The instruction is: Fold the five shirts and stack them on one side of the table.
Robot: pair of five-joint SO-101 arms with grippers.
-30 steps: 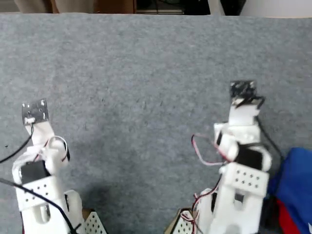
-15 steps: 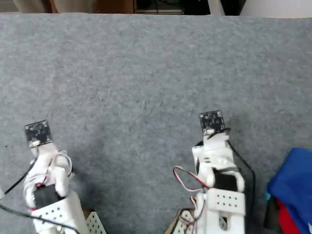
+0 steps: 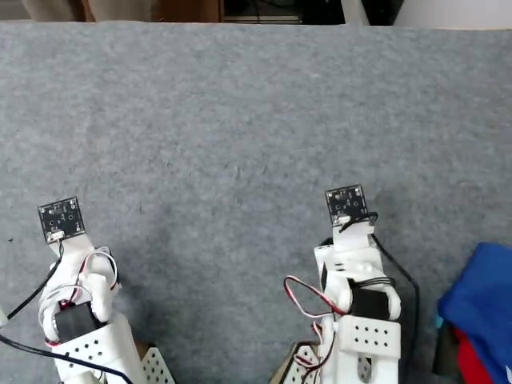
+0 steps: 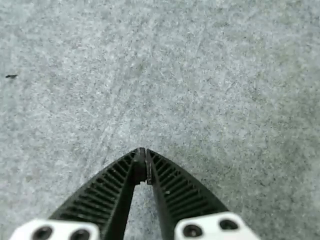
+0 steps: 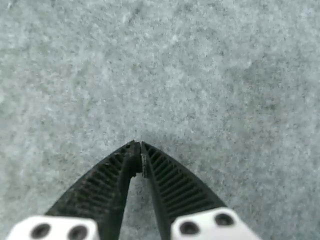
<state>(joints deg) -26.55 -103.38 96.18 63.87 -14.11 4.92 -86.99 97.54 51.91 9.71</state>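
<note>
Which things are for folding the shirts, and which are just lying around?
For the job: blue fabric shirt; red fabric garment at its edge; two white robot arms, jaws shut.
Just there: grey felt table cover; brown wooden furniture behind the table.

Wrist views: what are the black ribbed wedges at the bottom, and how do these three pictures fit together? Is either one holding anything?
The high view looks down on a table covered in grey felt, with one white arm and a second arm at its near edge. Each wrist view comes from a camera mounted on one arm, looking along its gripper. The black ribbed wedges are that gripper's two fingers. The left gripper and the right gripper are both shut, holding nothing, over bare felt. Beside the second arm lies a blue shirt, with red cloth showing at its edge.
</note>
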